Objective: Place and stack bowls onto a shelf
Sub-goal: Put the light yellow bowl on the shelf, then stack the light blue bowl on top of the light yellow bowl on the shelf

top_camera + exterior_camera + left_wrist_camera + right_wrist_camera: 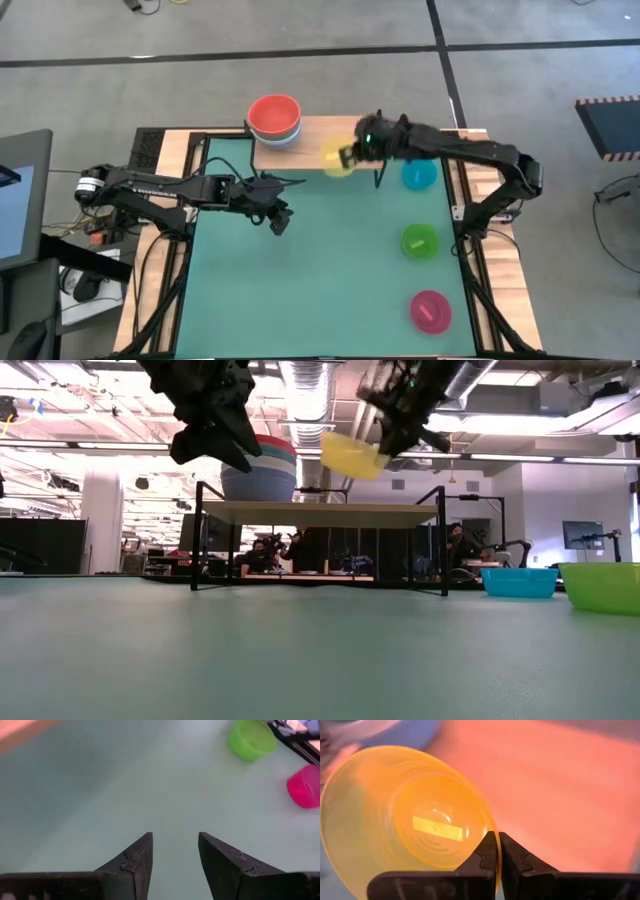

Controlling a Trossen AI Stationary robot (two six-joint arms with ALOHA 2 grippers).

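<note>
The yellow-green bowl (335,157) (352,455) (405,815) hangs tilted in the air over the shelf's wooden top (318,131) (320,512), held by my right gripper (350,155) (395,430) (498,851), which is shut on it. A stack of larger bowls with the red one on top (273,117) (258,468) stands on the shelf's left end. My left gripper (280,222) (215,435) (175,860) is open, raised over the green mat in front of the shelf, and touches nothing. My right gripper pinches the yellow-green bowl's rim (491,836) on the side nearest the wrist, one finger (482,855) inside the bowl and the other outside. The fingers come from the table's right, slanting down. The bowl is lifted clear above the shelf top, tilted.
Three small bowls stand on the mat along the right side: cyan (419,175) (519,581), green (420,241) (602,586) (251,739) and magenta (431,311) (304,786). The shelf's thin black legs (196,536) stand at the mat's far edge. People sit in the room behind.
</note>
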